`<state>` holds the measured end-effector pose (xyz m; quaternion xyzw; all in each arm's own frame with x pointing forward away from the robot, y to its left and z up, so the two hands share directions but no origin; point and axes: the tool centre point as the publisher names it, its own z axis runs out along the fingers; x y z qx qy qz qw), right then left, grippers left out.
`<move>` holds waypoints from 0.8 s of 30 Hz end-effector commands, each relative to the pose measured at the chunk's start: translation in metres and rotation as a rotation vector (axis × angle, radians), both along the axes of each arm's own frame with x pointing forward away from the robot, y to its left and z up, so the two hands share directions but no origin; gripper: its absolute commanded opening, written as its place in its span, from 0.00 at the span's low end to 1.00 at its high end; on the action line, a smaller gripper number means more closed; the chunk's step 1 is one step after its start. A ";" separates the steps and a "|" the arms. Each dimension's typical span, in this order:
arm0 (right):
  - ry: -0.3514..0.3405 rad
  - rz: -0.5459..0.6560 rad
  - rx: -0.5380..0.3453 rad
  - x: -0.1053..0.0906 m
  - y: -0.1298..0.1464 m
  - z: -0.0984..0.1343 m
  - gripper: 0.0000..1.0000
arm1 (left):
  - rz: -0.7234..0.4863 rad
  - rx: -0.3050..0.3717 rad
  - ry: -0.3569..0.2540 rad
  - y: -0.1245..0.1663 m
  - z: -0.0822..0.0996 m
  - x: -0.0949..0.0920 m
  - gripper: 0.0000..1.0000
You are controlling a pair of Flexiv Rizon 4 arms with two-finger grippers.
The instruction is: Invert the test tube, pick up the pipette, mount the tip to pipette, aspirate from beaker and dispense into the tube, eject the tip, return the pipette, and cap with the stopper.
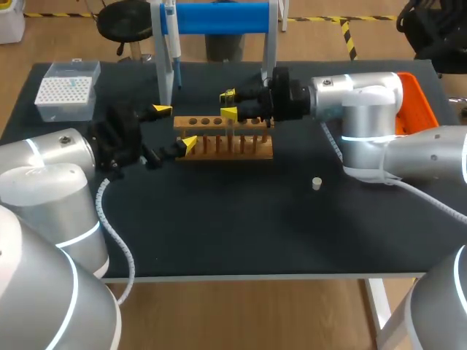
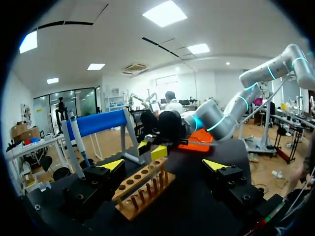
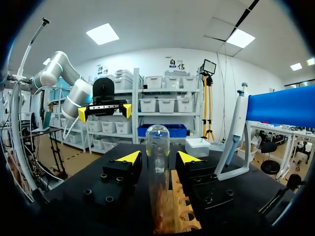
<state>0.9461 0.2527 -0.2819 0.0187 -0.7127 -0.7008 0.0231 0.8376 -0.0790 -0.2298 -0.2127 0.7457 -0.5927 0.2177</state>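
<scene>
The test tube point(image 3: 157, 142) stands straight up at the wooden rack point(image 1: 252, 154), with its round end on top. It is made of clear glass. From the right wrist view, it sits between the two yellow tips of the right tool point(image 3: 159, 156). A thin gap shows on each side of the glass, so the fingers are apart and are not squeezing the tube. The right arm comes in from the right side of the rack. Its tool hangs over the back edge of the rack, near the middle.

The rack has a row of round holes on top and a row of small pegs along its front.

The left tool point(image 1: 175, 127) is at the left end of the rack. Its fingers are wide apart, one by the back corner and one by the front corner, and it holds nothing. From the left wrist view, the rack lies ahead of this tool, between its fingers.

A small pale stopper point(image 1: 317, 183) lies on the dark desk point(image 1: 219, 226), in front of the rack and off to its right. The pipette point(image 1: 176, 55) hangs on a stand with a blue bar point(image 1: 219, 18), behind the rack. A clear box of tips point(image 1: 67, 89) sits well to the left of the rack, near the back of the desk.
</scene>
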 end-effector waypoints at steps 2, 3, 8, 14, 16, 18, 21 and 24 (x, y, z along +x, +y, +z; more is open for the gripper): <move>0.001 -0.002 -0.001 0.001 0.001 -0.002 0.32 | 0.003 -0.002 -0.003 0.000 -0.001 -0.001 1.00; 0.001 -0.003 -0.001 0.001 0.001 -0.002 0.29 | 0.003 -0.002 -0.003 0.000 -0.001 -0.001 1.00; 0.002 -0.006 -0.001 0.001 0.001 -0.002 0.09 | 0.003 -0.002 -0.003 0.000 -0.001 -0.001 1.00; 0.002 -0.008 -0.002 0.001 0.001 -0.003 0.00 | 0.003 -0.002 -0.003 0.000 -0.001 -0.001 1.00; 0.001 -0.011 -0.002 0.001 0.000 -0.002 0.00 | 0.003 -0.002 -0.003 0.000 -0.001 -0.001 1.00; 0.003 -0.015 -0.002 0.001 0.000 -0.001 0.00 | 0.003 -0.002 -0.003 0.000 -0.001 -0.001 1.00; 0.006 -0.020 -0.001 0.001 -0.001 0.000 0.00 | 0.003 -0.002 -0.003 0.000 -0.001 -0.001 1.00; 0.009 -0.022 0.001 0.001 -0.002 0.003 0.00 | 0.003 -0.002 -0.003 0.000 -0.001 -0.001 1.00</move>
